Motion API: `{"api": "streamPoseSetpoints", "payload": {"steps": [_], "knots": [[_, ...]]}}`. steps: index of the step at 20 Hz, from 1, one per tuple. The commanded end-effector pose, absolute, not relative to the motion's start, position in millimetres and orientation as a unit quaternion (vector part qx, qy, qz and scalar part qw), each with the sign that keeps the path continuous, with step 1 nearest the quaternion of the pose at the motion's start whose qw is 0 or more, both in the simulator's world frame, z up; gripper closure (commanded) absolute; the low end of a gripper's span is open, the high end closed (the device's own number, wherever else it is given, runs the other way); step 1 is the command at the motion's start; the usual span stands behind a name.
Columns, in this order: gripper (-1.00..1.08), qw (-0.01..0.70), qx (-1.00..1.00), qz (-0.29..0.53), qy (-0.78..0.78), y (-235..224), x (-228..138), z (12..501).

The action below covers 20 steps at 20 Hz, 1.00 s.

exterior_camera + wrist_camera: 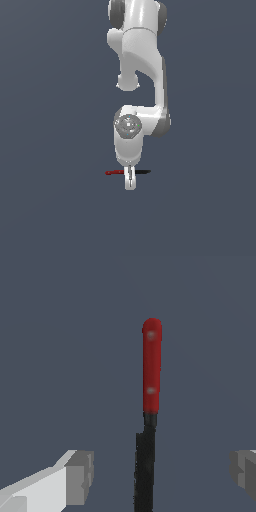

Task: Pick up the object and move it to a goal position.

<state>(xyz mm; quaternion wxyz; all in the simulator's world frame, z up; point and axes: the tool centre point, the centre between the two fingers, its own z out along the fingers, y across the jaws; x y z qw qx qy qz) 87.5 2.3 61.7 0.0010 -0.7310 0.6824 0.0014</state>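
The white two-fingered end effector (160, 473) has its fingers (80, 476) spread wide apart, holding nothing. To grasp well, I judge it should descend straight, keep the stick centred between the pads, and close across its narrow width near the red-black joint. The thin knife-like stick, red handle and black blade (150, 406), lies flat on the dark grey table (50, 210), between the fingers and below them, its red half reaching beyond.
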Motion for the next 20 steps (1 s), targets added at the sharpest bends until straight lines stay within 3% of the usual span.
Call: {"api": "streamPoseSetpoints", "payload": {"steps": [1,11,20], "knots": [[-0.92,0.001,-0.721,0.001,0.693,2,89,60],[-0.92,0.000,-0.714,0.000,0.700,1,90,55],[-0.92,0.000,-0.712,0.000,0.702,1,88,14]]}}
